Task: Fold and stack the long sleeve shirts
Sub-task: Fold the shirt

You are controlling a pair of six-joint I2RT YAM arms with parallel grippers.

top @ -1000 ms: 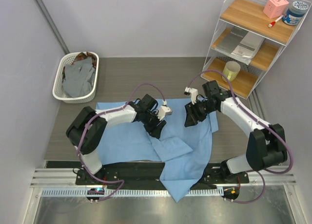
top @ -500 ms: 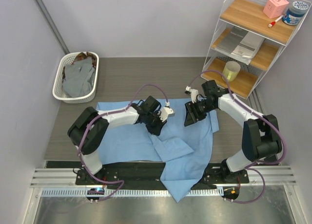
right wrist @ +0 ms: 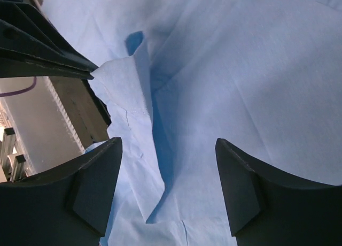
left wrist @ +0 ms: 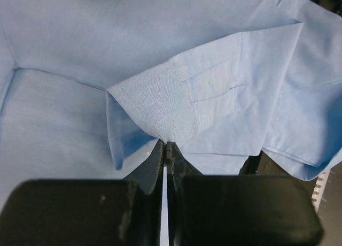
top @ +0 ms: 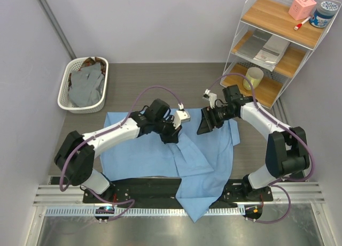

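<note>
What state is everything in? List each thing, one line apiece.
blue shirt: spread on the table, partly folded, near end hanging over the edge
left fingers: shut on a blue shirt corner
right fingers: open above the blue shirt
grey shirt: crumpled in the basket
cup: upright on the shelf

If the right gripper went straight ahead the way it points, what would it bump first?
Probably the blue shirt: the open right gripper points at it, and the wrist view shows nothing in between.
</note>
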